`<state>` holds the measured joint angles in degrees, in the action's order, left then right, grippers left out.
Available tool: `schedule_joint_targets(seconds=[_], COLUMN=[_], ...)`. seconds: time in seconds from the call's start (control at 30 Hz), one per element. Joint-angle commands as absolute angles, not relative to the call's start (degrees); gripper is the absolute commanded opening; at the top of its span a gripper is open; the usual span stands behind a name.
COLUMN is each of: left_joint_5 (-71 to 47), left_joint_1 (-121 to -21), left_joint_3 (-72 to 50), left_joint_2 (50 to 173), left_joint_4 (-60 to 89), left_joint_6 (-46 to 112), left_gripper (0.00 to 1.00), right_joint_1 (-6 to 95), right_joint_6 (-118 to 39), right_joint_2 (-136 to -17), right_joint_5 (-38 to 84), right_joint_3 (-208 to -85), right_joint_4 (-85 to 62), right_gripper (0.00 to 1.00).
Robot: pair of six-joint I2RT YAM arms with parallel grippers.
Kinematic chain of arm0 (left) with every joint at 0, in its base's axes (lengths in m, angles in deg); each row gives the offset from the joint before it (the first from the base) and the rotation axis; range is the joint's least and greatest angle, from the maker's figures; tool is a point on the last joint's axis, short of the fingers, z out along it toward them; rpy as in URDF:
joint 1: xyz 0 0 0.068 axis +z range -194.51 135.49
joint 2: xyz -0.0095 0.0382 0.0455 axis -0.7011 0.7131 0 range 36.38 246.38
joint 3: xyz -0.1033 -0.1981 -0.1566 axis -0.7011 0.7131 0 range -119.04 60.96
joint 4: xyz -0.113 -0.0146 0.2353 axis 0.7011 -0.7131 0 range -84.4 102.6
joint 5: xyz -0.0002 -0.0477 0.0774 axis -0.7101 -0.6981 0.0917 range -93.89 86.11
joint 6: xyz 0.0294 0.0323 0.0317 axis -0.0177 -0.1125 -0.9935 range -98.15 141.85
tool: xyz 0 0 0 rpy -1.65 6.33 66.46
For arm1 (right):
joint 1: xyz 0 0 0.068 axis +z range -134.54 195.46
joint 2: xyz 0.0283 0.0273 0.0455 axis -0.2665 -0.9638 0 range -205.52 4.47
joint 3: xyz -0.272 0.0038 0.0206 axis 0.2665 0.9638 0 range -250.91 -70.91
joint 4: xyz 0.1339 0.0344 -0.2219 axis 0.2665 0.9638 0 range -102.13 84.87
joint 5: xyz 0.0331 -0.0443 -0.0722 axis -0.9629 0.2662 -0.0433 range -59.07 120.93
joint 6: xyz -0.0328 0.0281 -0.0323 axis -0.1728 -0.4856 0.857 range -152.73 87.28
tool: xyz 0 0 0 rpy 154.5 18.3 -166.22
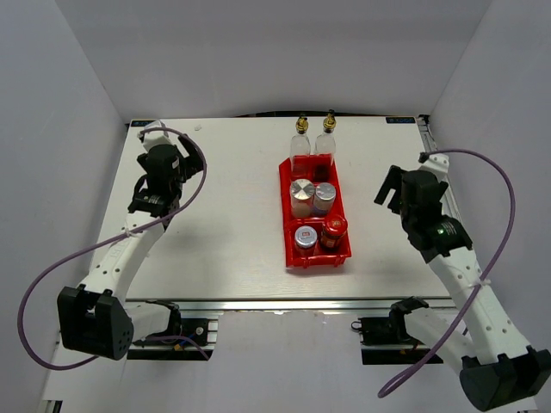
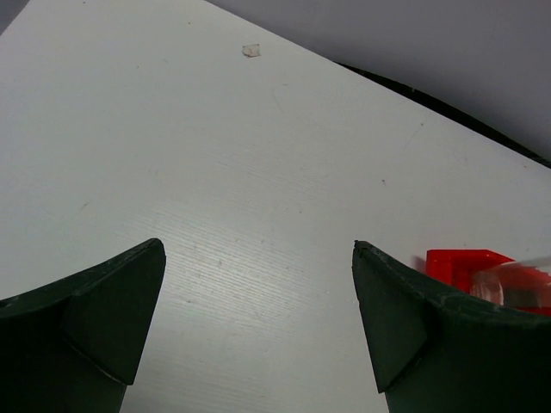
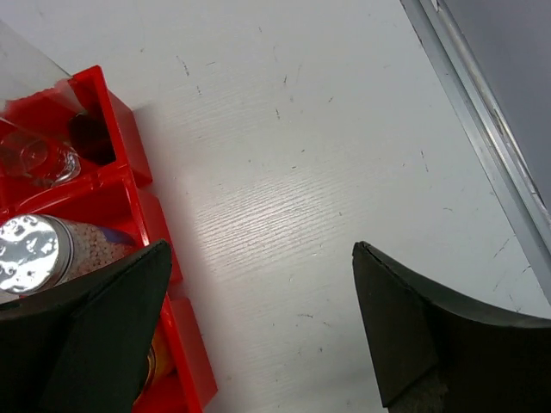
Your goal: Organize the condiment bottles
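The white table (image 1: 215, 224) shows me a fine, wood-like grain with faint scuffs, and a grey metal rail (image 3: 482, 120) runs along its right edge. At its centre sits a glossy red plastic tray (image 1: 318, 261), rectangular and split into compartments. My left gripper (image 2: 258, 249) hangs over bare table, its dark wedge-shaped fingers spread wide with nothing between them. My right gripper (image 3: 260, 249) hangs just right of the tray, jaws likewise apart and empty. Two tall clear bottles (image 1: 301, 146) with brass-coloured tops stand at the tray's far end. The middle compartment holds the left silver-capped jar (image 1: 301, 194) and the right silver-capped jar (image 1: 325, 196), both pale and round. Nearest me are the white-lidded jar (image 1: 306, 237) with its red mark and the dark brown bottle (image 1: 334, 229) with a red cap. A tiny pale scrap (image 2: 250, 50) lies near the far edge.
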<state>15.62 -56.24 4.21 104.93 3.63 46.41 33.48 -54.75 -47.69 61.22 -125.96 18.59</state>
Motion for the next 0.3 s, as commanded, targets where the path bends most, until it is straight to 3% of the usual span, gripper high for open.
schedule_joint_targets(seconds=[0.0,0.27], left_joint_5=[19.7,23.1], left_joint_1=[-55.9,-55.9], left_joint_3=[6.8,12.9], left_joint_2=[102.8,93.2], left_joint_4=[6.0,10.4], left_joint_6=[47.7,45.0], left_gripper=[0.98,0.98], right_joint_1=[33.7,33.7], right_joint_6=[-54.6,-52.8], right_joint_2=[-43.8,-37.7], right_joint_5=[60.7,65.8], right_joint_3=[-122.1,-117.1], right_joint_4=[10.9,7.3], right_gripper=[0.89,0.89])
